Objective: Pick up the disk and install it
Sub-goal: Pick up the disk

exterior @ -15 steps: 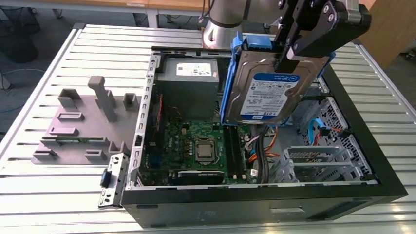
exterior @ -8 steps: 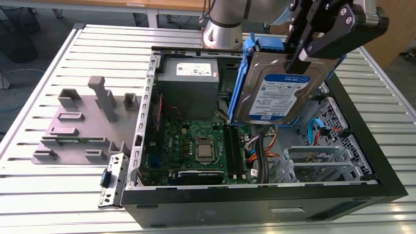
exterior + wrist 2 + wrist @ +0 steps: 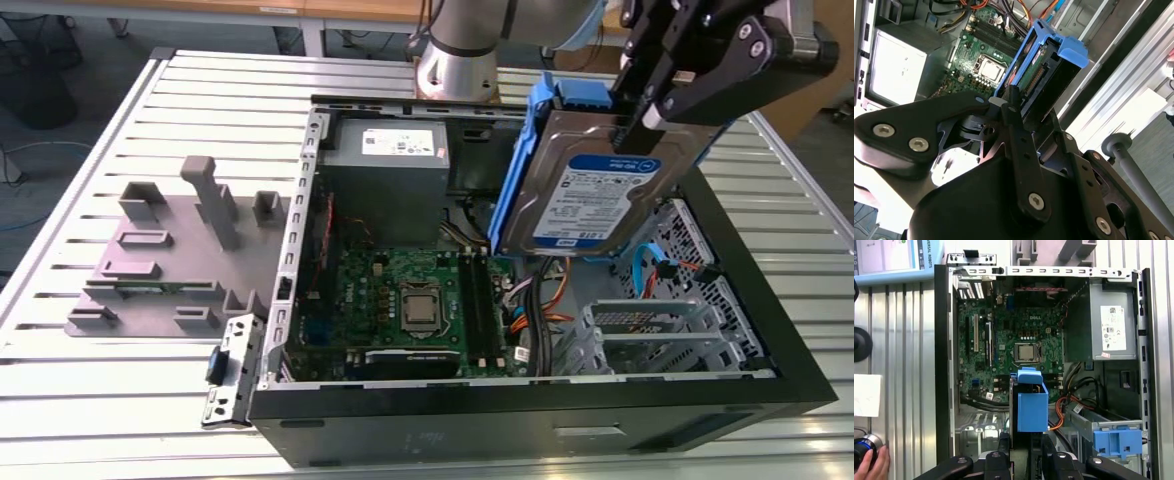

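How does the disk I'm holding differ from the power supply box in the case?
The disk hangs tilted above the open case, clamped in the pincer; the power supply sits mounted in a case corner. The disk is a slim slab with blue rails; the power supply is a bulkier grey box. Both carry printed labels.
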Controlling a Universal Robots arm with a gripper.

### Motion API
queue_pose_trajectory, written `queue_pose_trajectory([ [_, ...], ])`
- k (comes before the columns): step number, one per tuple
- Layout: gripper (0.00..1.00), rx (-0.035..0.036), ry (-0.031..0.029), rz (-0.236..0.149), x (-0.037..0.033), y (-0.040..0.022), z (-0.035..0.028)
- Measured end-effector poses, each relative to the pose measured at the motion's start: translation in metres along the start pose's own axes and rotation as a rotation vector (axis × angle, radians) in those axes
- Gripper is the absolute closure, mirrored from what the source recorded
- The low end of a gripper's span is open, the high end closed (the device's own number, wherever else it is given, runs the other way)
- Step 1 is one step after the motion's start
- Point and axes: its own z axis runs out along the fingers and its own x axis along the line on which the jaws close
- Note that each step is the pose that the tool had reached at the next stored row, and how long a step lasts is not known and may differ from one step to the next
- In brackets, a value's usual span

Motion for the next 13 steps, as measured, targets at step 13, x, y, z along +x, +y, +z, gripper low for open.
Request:
queue_pose_trajectory([
  [13, 0.65, 0.0000, -0.0001, 0.000, 0.0001, -0.0015, 0.0010],
])
